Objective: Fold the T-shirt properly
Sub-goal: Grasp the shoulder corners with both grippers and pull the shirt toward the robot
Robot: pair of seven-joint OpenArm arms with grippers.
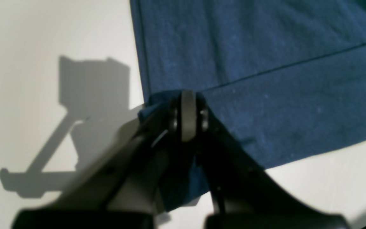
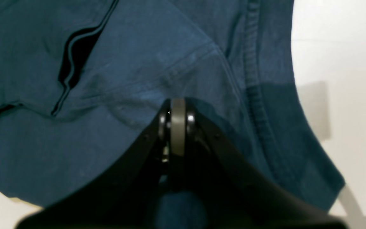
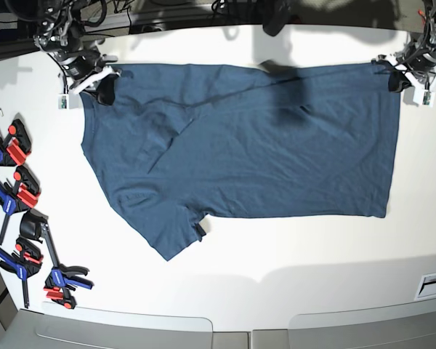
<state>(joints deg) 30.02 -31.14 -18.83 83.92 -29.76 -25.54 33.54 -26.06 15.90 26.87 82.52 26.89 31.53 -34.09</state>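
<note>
The left gripper point(image 3: 398, 78), a black two-fingered clamp on a white and black wrist, sits at the far corner of the table on the base view's right, its jaws pressed together on the hem corner of the dark teal-blue cotton T-shirt point(image 3: 261, 153). The right gripper point(image 3: 102, 86), of the same build, sits near the opposite far corner, clamped on the shirt's shoulder fabric.

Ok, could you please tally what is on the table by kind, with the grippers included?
T-shirt: 1
Grippers: 2, the left gripper and the right gripper, each shut on the T-shirt
Clamps: about 5; they overlap, so the count is rough
Total: about 8
</note>
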